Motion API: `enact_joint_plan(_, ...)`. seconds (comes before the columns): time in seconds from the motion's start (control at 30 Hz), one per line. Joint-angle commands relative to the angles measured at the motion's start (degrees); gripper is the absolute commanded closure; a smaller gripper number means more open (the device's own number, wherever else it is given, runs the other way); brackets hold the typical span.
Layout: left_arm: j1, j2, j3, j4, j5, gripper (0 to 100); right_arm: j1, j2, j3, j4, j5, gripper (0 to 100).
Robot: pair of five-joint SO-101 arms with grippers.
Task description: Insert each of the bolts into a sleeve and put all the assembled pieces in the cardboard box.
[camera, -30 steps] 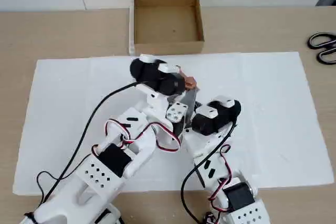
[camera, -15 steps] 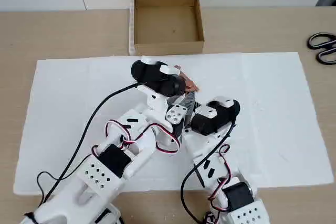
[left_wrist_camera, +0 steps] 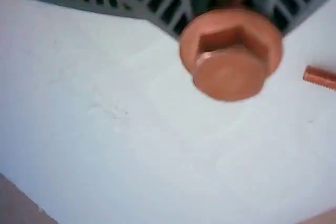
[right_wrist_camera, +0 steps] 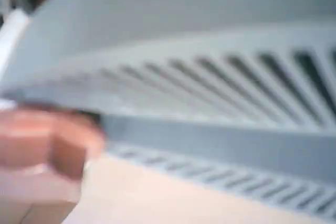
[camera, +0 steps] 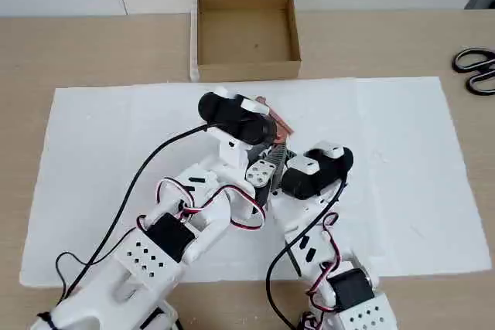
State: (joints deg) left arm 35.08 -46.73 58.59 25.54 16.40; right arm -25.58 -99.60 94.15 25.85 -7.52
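The left claw [camera: 276, 130] hangs over the middle of the white sheet [camera: 402, 160], clenched on 1 copper bolt [left_wrist_camera: 231, 53] whose hex head sticks out from between the grey ribbed jaws. The right claw [camera: 281, 152] sits close on its near right side; I cannot tell whether it grips anything. The cardboard box [camera: 246, 71] stands on the surface [camera: 93, 44] just past the sheet's far edge. Scissors [camera: 476, 67] lie at the far right.

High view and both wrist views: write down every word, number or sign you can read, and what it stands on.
No text can be read in any view.
The cardboard box shows plain walls.
The bolt bears no mark on its head.
The white sheet is blank.
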Motion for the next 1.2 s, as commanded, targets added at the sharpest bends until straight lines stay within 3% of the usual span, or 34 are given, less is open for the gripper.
enact_joint_plan(0.0, -0.2, -1.3, -0.3, 0.4, -0.3, 99, 0.5, -1.5, -0.4, -0.6, -0.4, 99.4)
enact_joint_plan(0.27, -0.2, -1.3, -0.3, 1.8, 1.8, 88, 0.5, -1.5, -0.4, -0.6, -0.4, 99.4)
enact_joint_plan(0.6, -0.5, -1.8, -1.9, 1.8, 2.4, 87, 0.5, -1.5, -0.4, -0.6, -0.4, 99.4)
enact_joint_plan(0.83, -0.6, -1.8, -6.5, 6.2, 2.4, 87, 0.5, -1.5, -0.4, -0.6, -0.4, 99.4)
enact_joint_plan(1.03, -0.6, -1.8, -8.0, 8.4, 2.5, 78, 0.5, -1.5, -0.4, -0.6, -0.4, 99.4)
enact_joint_plan(1.17, -3.5, -1.8, -8.0, 8.5, 2.5, 77, 0.5, -1.5, -0.4, -0.6, -0.4, 99.4)
